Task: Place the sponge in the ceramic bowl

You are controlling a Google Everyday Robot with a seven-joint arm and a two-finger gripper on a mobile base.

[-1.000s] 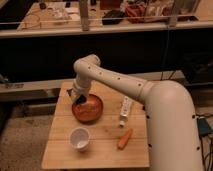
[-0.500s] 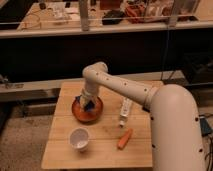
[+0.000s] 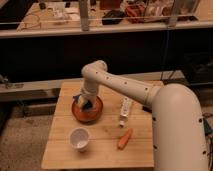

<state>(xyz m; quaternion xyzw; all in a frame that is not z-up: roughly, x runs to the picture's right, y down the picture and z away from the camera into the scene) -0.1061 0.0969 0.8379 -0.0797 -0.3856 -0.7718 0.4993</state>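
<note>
The orange-brown ceramic bowl (image 3: 88,114) sits on the left half of the wooden table (image 3: 105,152). My gripper (image 3: 84,102) reaches down from the white arm and hangs right over the bowl, just inside its far left rim. It is letting go of the sponge (image 3: 86,104), a small blue block with a pale side showing at the gripper's tip, low over the bowl's inside. Part of the sponge is hidden by the gripper.
A white cup (image 3: 80,138) stands in front of the bowl near the table's front left. An orange carrot-like piece (image 3: 125,138) lies to the right of the cup. A striped bar (image 3: 125,111) lies right of the bowl. Railings and a dark ledge run behind the table.
The gripper has carried the sponge from the bowl's left rim to a spot over the bowl's inside and lowered slightly. The bowl, cup and other items have not moved.
</note>
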